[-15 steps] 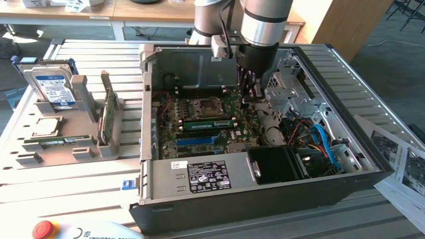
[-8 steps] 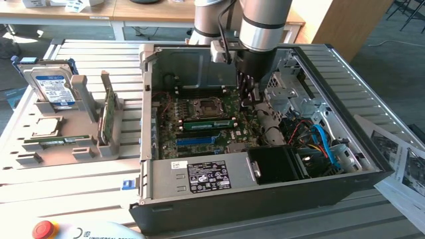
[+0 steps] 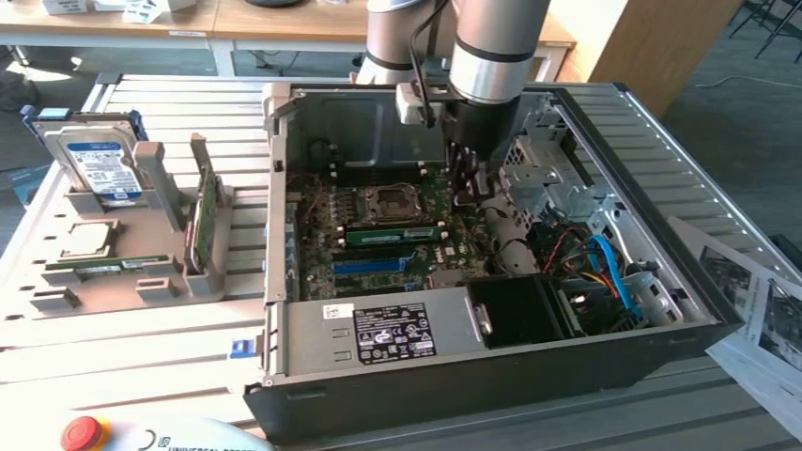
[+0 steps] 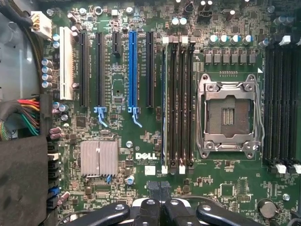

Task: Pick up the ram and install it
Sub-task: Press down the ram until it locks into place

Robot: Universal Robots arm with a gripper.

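Inside the open computer case, the gripper hangs over the motherboard with its fingers fully closed and nothing between them, touching no component. One ram lies seated in a slot beside the CPU socket, and a second stick stands on its long edge in the grey parts tray, well apart at the exterior view's left. Judged from this, one install looks complete; any further pick calls for travel out to that tray with the fingers spread.
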